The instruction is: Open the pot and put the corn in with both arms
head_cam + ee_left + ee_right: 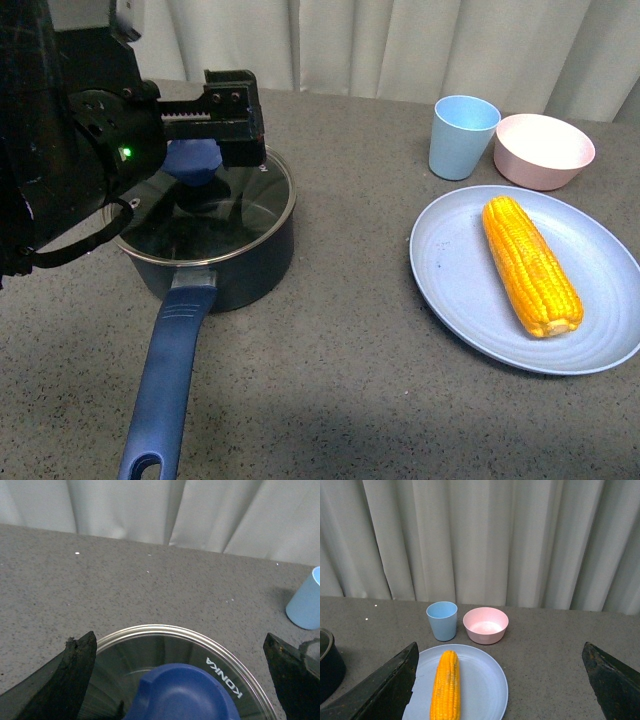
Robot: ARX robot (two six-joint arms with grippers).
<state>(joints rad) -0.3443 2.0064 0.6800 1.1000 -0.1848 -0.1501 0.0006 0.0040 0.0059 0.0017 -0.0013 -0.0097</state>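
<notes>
Nearest the robot, the long blue handle (165,385) of the pot (225,270) runs toward the front edge of the grey speckled table (340,400), the hole at its end closest. The dark navy saucepan stands at the left, well apart from the plate. Its glass lid (245,205) is on, seated in the steel rim, with "KONKA" printed on the glass. The blue knob (195,160) rises from the lid's middle.

The left gripper (218,135) hangs just over the lid. Its toothed fingers (75,672) are spread wide, one on each side of the knob, with a gap to it on both sides.

At the right, the corn (530,265) lies flat on a light blue plate (440,290), its length running away from the robot.

The right gripper (500,682) is out of the front view. Its wrist view shows its fingers (390,690) spread wide and empty, with the plate and cob ahead of them.

Beyond the plate a light blue cup (462,135) and a pink bowl (545,150) stand side by side, nearly touching. A pale curtain (400,45) closes the back.
</notes>
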